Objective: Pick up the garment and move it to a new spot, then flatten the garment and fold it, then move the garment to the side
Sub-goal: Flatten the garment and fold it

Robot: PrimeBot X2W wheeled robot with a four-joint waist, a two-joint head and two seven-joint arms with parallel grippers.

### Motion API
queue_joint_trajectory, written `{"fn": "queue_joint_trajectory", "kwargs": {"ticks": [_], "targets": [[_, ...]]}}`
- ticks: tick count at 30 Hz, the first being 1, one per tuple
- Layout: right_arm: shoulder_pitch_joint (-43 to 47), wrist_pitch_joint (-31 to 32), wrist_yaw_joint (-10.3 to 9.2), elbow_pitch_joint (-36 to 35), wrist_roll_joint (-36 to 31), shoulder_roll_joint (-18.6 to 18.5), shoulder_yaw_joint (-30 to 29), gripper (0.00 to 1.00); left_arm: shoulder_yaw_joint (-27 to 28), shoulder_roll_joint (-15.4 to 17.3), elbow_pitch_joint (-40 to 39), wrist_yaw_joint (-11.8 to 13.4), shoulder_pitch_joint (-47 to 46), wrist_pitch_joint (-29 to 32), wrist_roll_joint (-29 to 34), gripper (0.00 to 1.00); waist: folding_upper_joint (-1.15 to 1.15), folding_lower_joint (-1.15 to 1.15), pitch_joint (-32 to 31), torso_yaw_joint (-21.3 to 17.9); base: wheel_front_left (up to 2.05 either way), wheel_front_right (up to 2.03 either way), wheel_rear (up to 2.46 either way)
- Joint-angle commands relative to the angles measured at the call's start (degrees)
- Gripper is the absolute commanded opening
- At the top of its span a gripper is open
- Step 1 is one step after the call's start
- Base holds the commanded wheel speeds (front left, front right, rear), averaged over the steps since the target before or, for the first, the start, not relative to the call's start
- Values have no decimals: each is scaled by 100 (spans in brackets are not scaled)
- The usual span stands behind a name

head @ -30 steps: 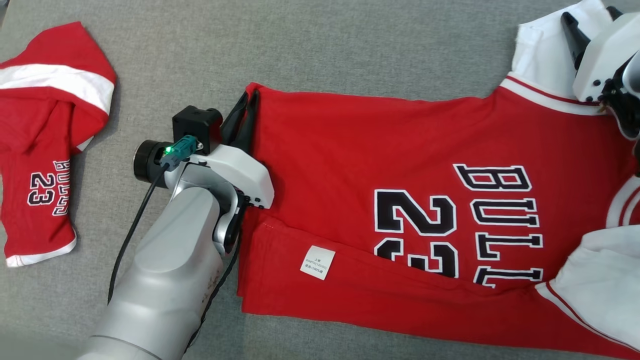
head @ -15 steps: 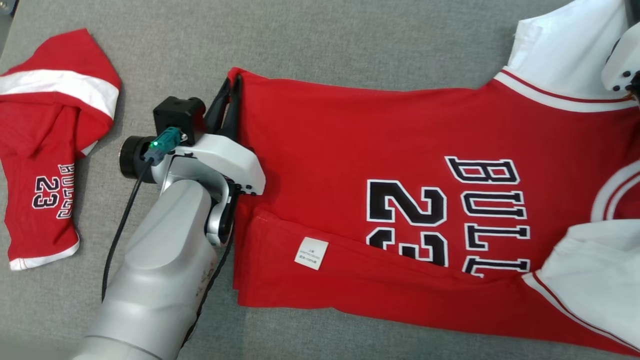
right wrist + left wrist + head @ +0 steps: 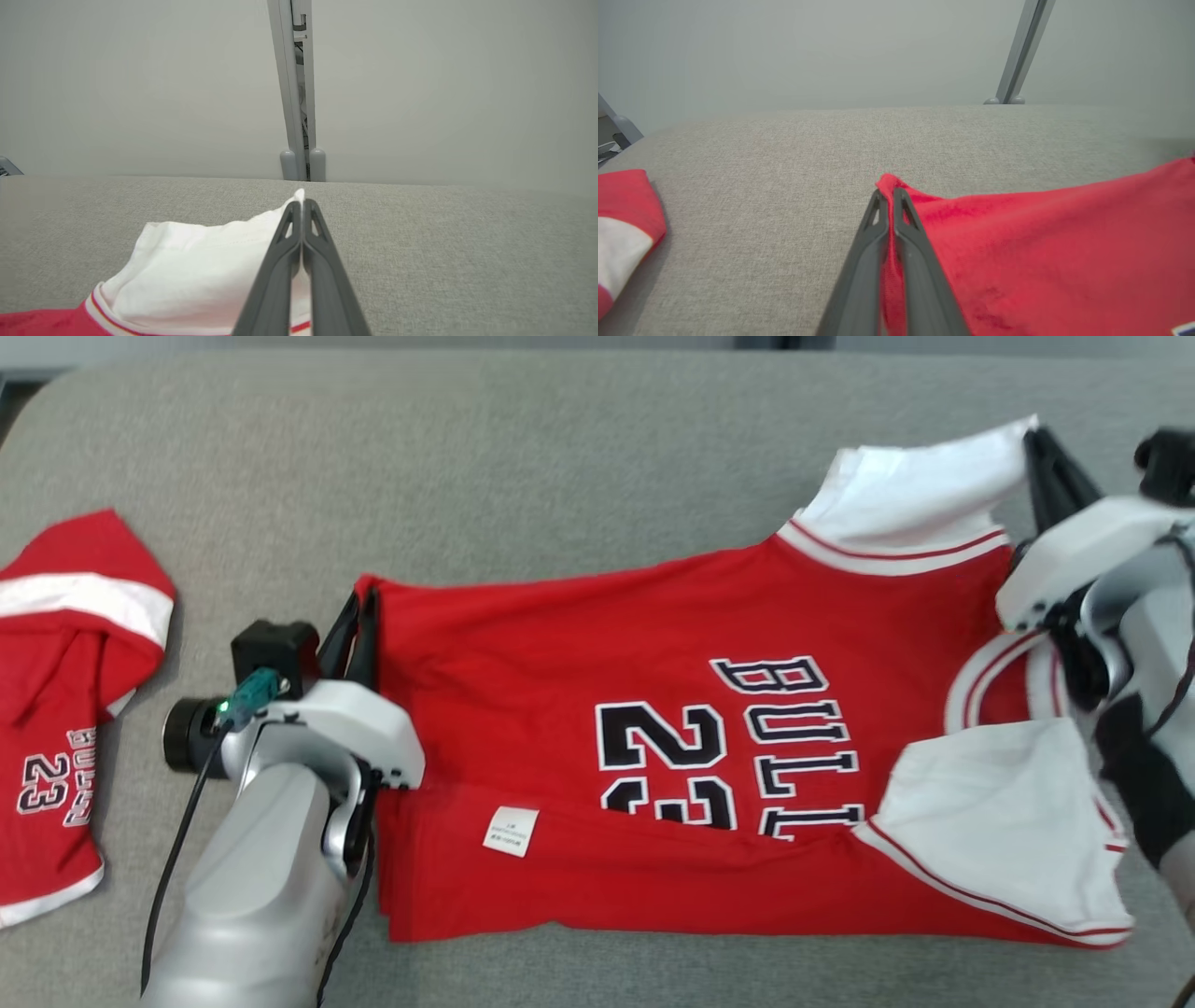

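Grey fabric tabletop (image 3: 560,476) carries your red Bulls 23 jersey (image 3: 560,644), spread out mid-surface. Well beyond its hem lies a smaller red-and-white Bulls garment (image 3: 65,709). Your left gripper (image 3: 359,611) pinches the jersey's hem corner, while your right gripper (image 3: 1034,443) is clamped on its white sleeve (image 3: 915,485).

Grey fabric surface (image 3: 560,457), red jersey (image 3: 579,644) spread across, second red garment (image 3: 56,709) at left

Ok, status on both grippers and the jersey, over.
Left gripper, jaws shut on jersey hem corner. Right gripper, jaws shut on its white sleeve. Jersey spread out, far edge lifted, near edge folded over. Second red garment off left, clear.
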Motion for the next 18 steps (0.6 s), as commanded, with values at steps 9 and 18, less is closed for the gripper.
{"fn": "queue_joint_trajectory", "kwargs": {"ticks": [9, 18], "targets": [[1512, -53, -2, -1136, 553, -48, 38, 0, 270, 218, 2, -163, 830, -26, 257, 0, 0, 0, -936, -577, 0, 0, 0], [2802, -56, -2, -1493, 847, 151, -51, 0, 579, 225, 37, -243, 1751, -26, 293, 0, 0, 0, -1440, -830, 0, 0, 0]]}}
